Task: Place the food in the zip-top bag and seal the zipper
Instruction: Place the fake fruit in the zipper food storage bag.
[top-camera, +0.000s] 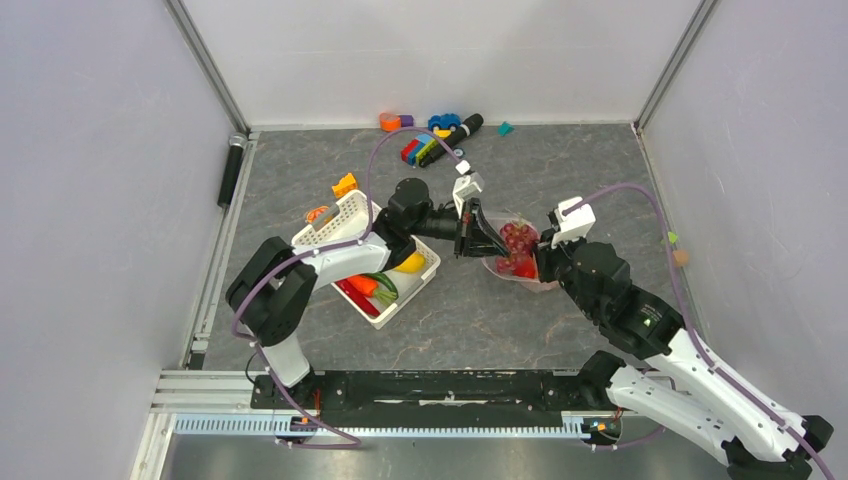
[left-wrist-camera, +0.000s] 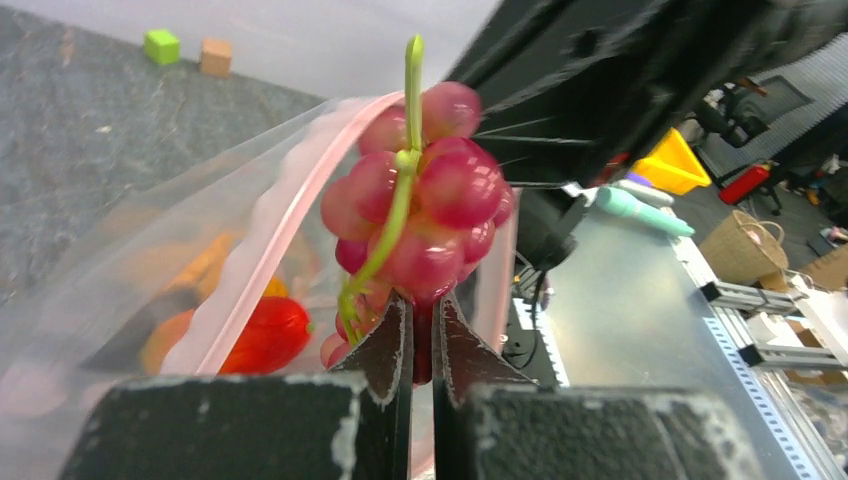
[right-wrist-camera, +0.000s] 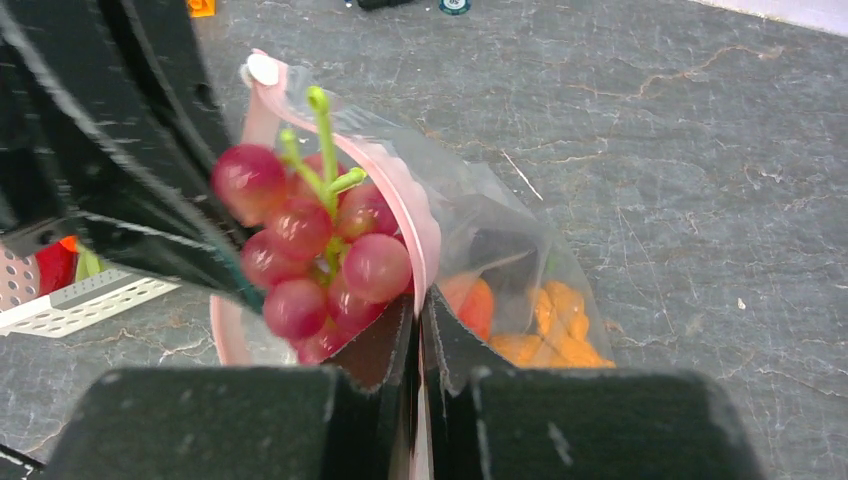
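Note:
My left gripper (left-wrist-camera: 422, 310) is shut on a bunch of red-purple toy grapes (left-wrist-camera: 425, 215) with a green stem and holds it at the open mouth of the clear zip-top bag (top-camera: 530, 275). The grapes (top-camera: 517, 238) also show in the top view and in the right wrist view (right-wrist-camera: 315, 260). My right gripper (right-wrist-camera: 420, 305) is shut on the bag's pink zipper strip (right-wrist-camera: 415, 215) and holds the mouth up. Orange and red food (right-wrist-camera: 530, 320) lies inside the bag. A red piece (left-wrist-camera: 265, 335) shows through the plastic.
A white slotted basket (top-camera: 345, 225) with a yellow, a red and a green piece stands left of the bag, under my left arm. Coloured toy blocks and a car (top-camera: 430, 140) lie along the back wall. Small blocks (top-camera: 675, 248) lie at the right wall.

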